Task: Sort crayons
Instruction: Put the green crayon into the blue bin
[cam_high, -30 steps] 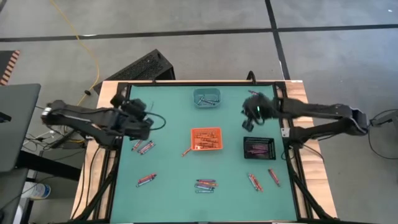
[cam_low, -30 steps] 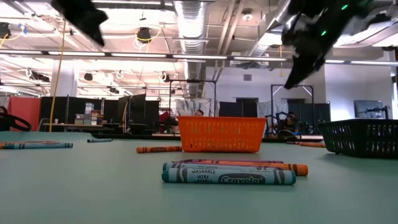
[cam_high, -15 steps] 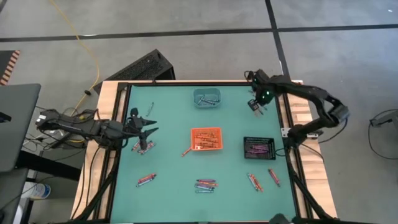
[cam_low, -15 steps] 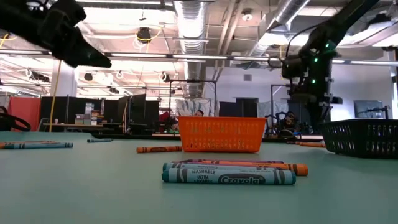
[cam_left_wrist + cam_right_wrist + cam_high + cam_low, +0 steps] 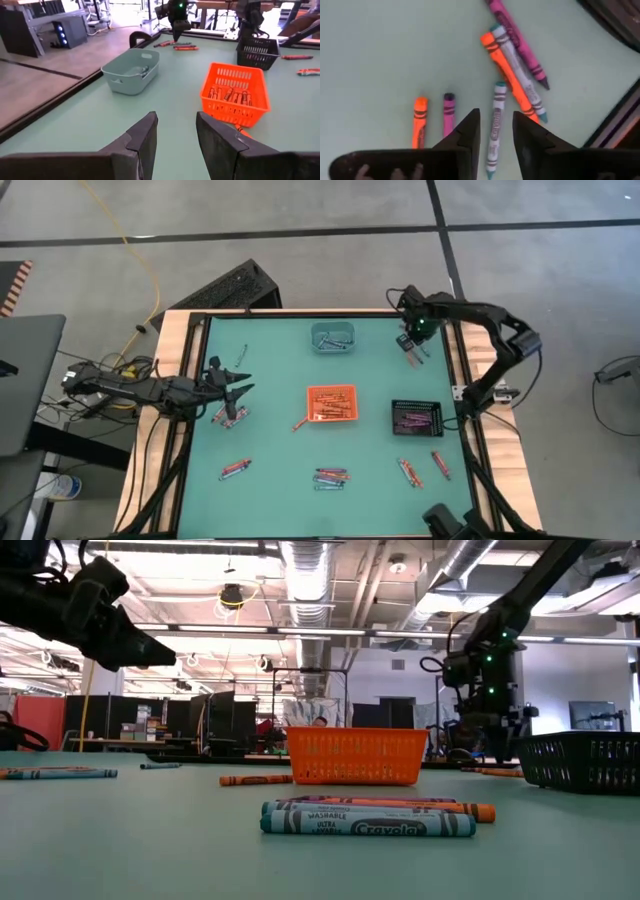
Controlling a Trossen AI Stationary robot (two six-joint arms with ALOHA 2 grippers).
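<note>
so right now i've got the right gripper (image 5: 493,131) hanging over a cluster of crayons (image 5: 512,75) up by the far right corner of the table, well past the orange tray (image 5: 331,403) on its far right side. its fingers are spread a little, nothing between them, with a blue-grey crayon (image 5: 495,125) lined up in the gap. my worry: those sticks lie nearly touching each other, orange, grey and pink side by side, so if i drop straight down i could pinch two at once or flick a neighbour toward the table edge. wrong colour in the wrong tray is the other easy mistake, the black tray (image 5: 416,417) and teal tray (image 5: 332,337) both sit close by.

left gripper (image 5: 175,135) waits left of the orange tray above a couple of crayons (image 5: 232,416), fingers apart and empty. more crayons (image 5: 368,817) lie on the near side of the orange tray.

versus a second ago: the right arm has swung from beside the black tray out to that corner and opened up, and the left has stretched out lower. whether it let something go there, i honestly can't tell.
</note>
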